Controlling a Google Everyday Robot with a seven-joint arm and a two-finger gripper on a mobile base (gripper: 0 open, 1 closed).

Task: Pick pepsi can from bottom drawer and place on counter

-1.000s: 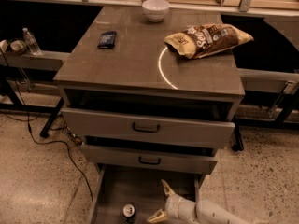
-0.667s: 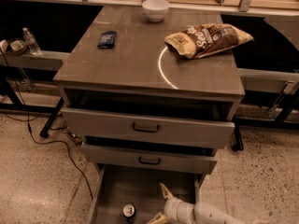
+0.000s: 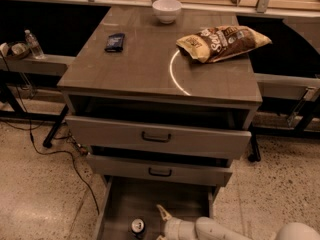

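Observation:
The pepsi can stands upright in the open bottom drawer, near its front left, with its silver top showing. My gripper reaches into the drawer from the lower right, just right of the can and apart from it. Its pale fingers are spread open and hold nothing. The white arm runs off the bottom edge. The counter with its thin white arc mark lies above the three drawers.
On the counter are a white bowl at the back, a dark flat packet at the left and a chip bag at the right. The two handled drawers stick out above the bottom drawer. Cables lie on the floor at left.
The gripper has shifted slightly left toward the can and lower in the drawer. The can and the things on the counter have not moved.

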